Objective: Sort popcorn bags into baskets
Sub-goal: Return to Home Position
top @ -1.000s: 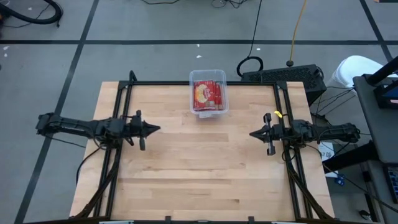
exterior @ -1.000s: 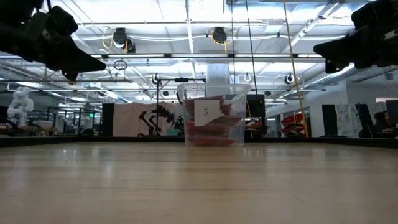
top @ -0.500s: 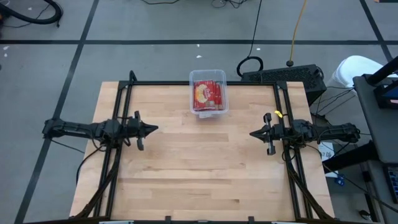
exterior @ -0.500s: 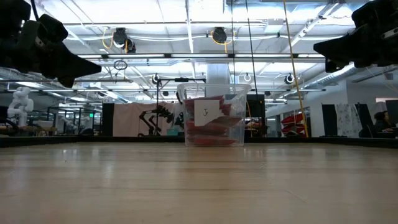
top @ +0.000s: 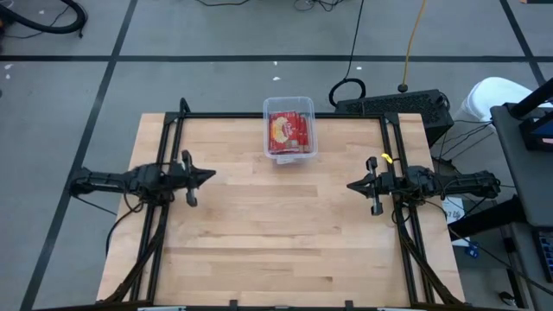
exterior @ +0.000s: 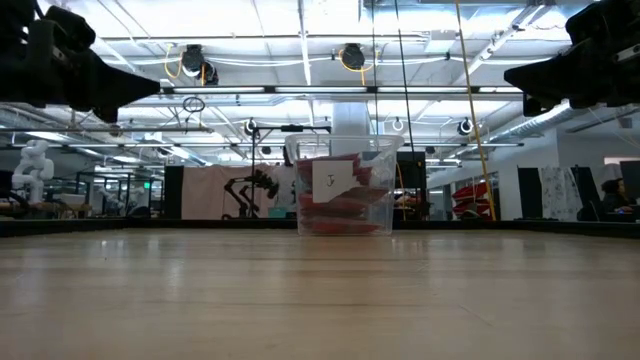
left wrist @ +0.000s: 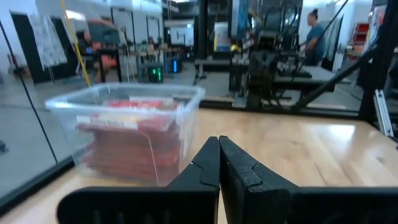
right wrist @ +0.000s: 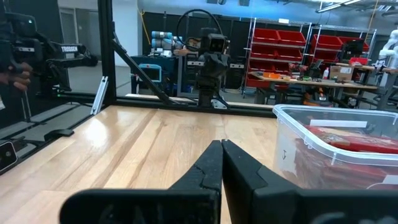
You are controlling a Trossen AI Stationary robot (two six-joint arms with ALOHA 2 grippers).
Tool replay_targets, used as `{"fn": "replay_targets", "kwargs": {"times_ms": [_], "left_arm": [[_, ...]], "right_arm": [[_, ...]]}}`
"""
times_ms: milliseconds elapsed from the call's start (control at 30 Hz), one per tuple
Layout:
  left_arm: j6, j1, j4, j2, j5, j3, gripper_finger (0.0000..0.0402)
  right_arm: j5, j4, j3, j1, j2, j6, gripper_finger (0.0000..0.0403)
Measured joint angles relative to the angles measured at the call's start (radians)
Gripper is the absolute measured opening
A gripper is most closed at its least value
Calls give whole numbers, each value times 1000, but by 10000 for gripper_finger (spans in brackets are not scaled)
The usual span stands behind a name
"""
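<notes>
Wooden table [top: 276, 242] bears a clear basket [top: 290, 100] at mid far edge, holding stacked red popcorn bags [top: 289, 131]; left end effector [top: 210, 175] hovers at left, right end effector [top: 351, 186] at right, both well apart from the basket, fingers pressed together, empty.

Left gripper [top: 210, 175]; right gripper [top: 351, 185] — jaws together

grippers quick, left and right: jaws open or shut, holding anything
Left gripper: jaws shut, holding nothing.
Right gripper: jaws shut, holding nothing.
</notes>
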Motion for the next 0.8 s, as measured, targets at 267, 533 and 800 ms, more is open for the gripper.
{"fn": "replay_targets", "kwargs": {"times_ms": [267,533,800], "left_arm": [[38,15,-3,-22,0,0,0],[41,23,2,-5,0,0,25],[29,23,6,-5,0,0,36]], "right_arm": [[0,-2,0,0,0,0,0],[0,-5,1,0,0,0,0],[0,-5,1,0,0,0,0]]}}
